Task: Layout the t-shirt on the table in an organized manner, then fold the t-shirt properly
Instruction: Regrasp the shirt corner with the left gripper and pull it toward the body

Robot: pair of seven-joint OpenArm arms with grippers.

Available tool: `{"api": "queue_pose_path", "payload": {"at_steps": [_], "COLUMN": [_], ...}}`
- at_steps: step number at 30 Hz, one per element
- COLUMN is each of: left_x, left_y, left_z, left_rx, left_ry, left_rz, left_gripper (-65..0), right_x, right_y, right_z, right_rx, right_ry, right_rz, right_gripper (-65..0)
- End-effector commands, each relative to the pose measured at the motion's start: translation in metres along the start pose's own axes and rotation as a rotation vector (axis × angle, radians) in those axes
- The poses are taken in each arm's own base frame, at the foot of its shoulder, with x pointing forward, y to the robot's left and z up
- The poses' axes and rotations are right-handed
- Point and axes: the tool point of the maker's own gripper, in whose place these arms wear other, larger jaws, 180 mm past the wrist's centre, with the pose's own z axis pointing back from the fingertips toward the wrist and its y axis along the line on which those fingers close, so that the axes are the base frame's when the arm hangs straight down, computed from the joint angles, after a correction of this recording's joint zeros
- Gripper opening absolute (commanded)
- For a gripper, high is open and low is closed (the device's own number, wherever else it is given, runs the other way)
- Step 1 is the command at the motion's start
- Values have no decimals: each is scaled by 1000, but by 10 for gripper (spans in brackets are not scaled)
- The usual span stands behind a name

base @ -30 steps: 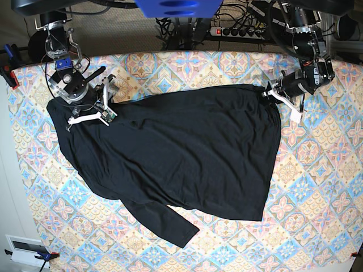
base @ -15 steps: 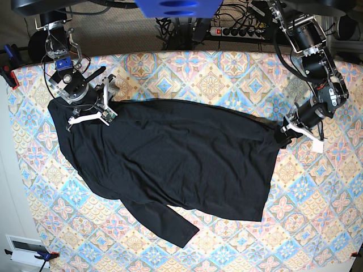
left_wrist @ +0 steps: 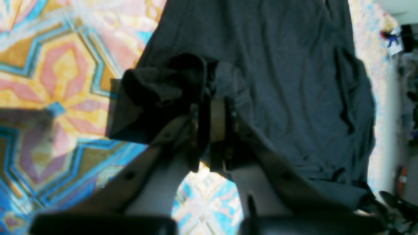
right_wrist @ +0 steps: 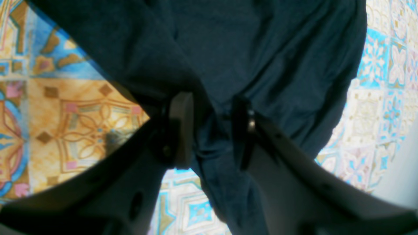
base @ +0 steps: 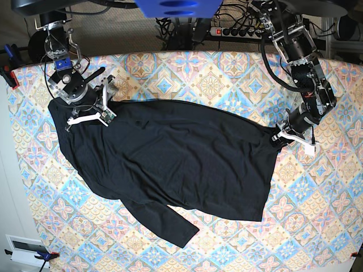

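1. At the middle of the counter's far edge are a blue part and a few black cables; a blue clamp (base: 11, 55) sits at the far corner on the right pincer's side. Nothing lies across the cloth between the two pincers.
2. The t-shirt (base: 176, 158) is one piece of thin, matte black fabric, plain and softly wrinkled. It spreads over the middle of the counter between the pincers, and one long sleeve (base: 161, 218) trails toward the near edge, well apart from both.
3. The counter wears a cloth of diamond tiles in blue, pink and cream with floral motifs.
4. There are two pincers, one at each upper corner of the shirt.
5. The left pincer (left_wrist: 212, 120) is pressed together on a bunched fold of the shirt's edge; a dark rolled lump of fabric sits just beside its tips.
6. The right pincer (right_wrist: 209, 127) is part open and empty above the shirt.
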Motion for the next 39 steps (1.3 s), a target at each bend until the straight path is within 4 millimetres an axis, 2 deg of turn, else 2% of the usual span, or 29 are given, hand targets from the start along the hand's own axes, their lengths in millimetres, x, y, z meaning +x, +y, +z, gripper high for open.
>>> {"api": "queue_pose_path", "payload": {"at_steps": [1,5,8,15,19,23,27,31,35,39], "left_x": [20,26,24,7,5,8,3,-2,-21,-33], "left_y": [-4,3,9,17,29,38,43,45,37,17], "left_z": [4,5,4,6,18,32,31,19,-3,-20], "left_rx": [-3,40,75,114,126,105,115,107,79,45], "left_ry": [-53,-84,-74,22,24,11,24,48,115,134], "left_rz": [-31,-60,-61,6,-1,19,31,75,119,74], "left_gripper": [-650,-648,-602,-323,-234,-231,-235,-235,-237,-244], "right_x": [8,8,8,8,10,4,6,5,4,4], "right_y": [-11,-11,-9,-8,-9,-3,0,2,0,0], "right_z": [4,4,4,3,4,6,7,7,8,8], "right_rx": [-28,-28,-24,-22,-23,-14,-8,-4,-9,-11], "right_ry": [-29,-29,-28,-29,-31,-23,-29,-25,-22,-22], "right_rz": [11,11,13,14,16,10,15,16,13,13], "right_gripper": [-460,-460,-460,-460,-459,-459,-459,-459,-459,-459]}}
